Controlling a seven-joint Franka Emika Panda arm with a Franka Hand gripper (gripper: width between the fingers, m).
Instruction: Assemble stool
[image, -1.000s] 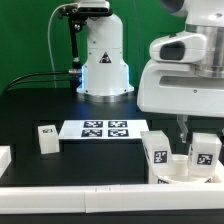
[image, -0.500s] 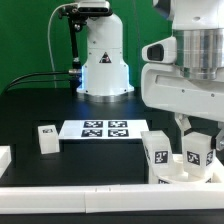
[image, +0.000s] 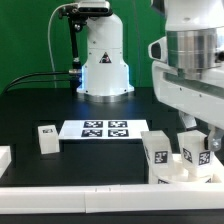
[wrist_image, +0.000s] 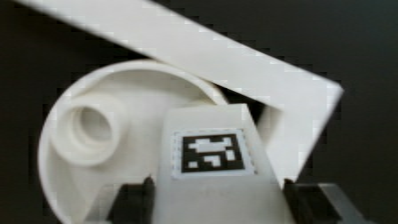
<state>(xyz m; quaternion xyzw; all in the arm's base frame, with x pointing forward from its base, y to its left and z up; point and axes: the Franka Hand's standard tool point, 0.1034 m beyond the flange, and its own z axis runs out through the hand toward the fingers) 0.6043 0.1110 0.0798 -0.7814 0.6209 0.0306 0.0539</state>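
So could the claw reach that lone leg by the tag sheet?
Likely yes, once freed: the lone leg stands in the open, but the claw seems to grip another leg at the seat.

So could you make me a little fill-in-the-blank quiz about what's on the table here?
1. The marker board shows ___ square tags.
2. One loose leg stands alone toward the exterior view's ___ side.
3. In the wrist view, the gripped leg sits between the fingers of the end effector and bears a black-and-white ___.
4. The seat disc is ___ in colour.

Missing words: four; left; tag; white.
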